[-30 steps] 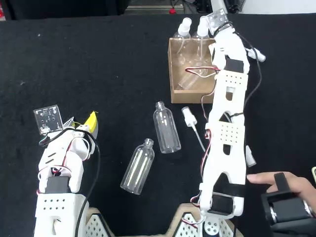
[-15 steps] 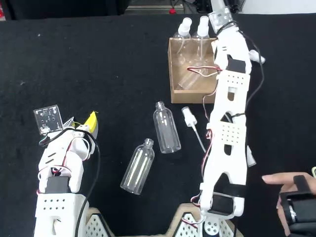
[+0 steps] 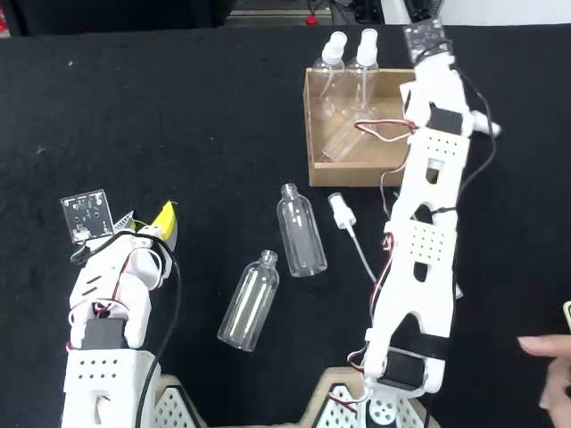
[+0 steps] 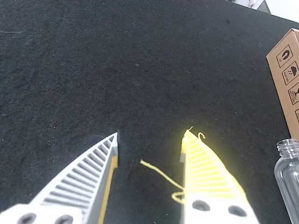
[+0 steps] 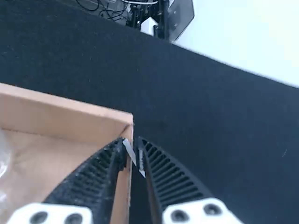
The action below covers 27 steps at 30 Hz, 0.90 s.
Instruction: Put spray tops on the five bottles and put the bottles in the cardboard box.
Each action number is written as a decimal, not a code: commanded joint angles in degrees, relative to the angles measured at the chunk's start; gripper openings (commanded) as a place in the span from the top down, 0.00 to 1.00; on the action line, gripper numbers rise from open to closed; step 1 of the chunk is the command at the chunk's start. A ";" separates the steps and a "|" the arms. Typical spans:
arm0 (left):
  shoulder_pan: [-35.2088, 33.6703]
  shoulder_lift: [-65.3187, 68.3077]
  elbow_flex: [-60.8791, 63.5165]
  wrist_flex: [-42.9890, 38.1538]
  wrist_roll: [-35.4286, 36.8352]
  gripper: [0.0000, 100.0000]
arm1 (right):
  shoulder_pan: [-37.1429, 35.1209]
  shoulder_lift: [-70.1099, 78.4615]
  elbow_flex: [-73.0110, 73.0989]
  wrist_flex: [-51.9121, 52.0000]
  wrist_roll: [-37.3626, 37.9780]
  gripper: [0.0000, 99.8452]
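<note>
The cardboard box (image 3: 314, 134) holds two upright bottles with spray tops (image 3: 333, 53) and a third bottle lying flat (image 3: 343, 138). Two open-necked bottles (image 3: 301, 229) (image 3: 250, 299) lie on the black table, with a loose spray top (image 3: 342, 212) beside them. My right gripper (image 5: 133, 151) is shut on the thin tube of a spray top, tips at the box's far right corner (image 5: 126, 119). My left gripper (image 4: 149, 137) (image 3: 147, 221) rests open over bare table at the near left, and one bottle's neck (image 4: 289, 163) shows at the edge of its wrist view.
The right arm (image 3: 419, 232) stretches over the table from the near edge to the box's right side. A person's hand (image 3: 549, 357) is at the near right corner. Open table lies to the left of the box.
The right arm swung rightward at the box's far right corner. The person's hand drew back toward the near right corner. The left arm kept still.
</note>
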 commanded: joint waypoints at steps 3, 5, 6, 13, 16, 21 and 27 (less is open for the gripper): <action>0.75 -0.70 -0.92 -1.41 0.35 0.79 | 2.20 -11.91 -3.21 10.29 -4.57 0.99; 0.75 -0.70 -0.92 -1.41 0.44 0.79 | 2.90 -13.49 -3.21 13.36 -5.71 0.99; 0.75 -0.70 -0.92 -1.41 0.44 0.79 | 3.08 -14.20 -3.21 15.12 -6.15 0.99; 0.75 -0.70 -0.92 -1.41 0.53 0.79 | 3.16 -21.49 -3.30 28.22 -8.70 0.99; 0.75 -0.70 -0.92 -1.41 0.53 0.79 | 3.78 -25.45 -3.21 32.70 -9.93 0.99; 0.75 -0.70 -0.92 -1.32 0.53 0.79 | 3.96 -30.81 -3.21 38.24 -9.93 0.99; 0.75 -0.70 -0.92 -1.14 0.53 0.79 | 4.04 -36.62 -3.21 45.45 -9.93 0.99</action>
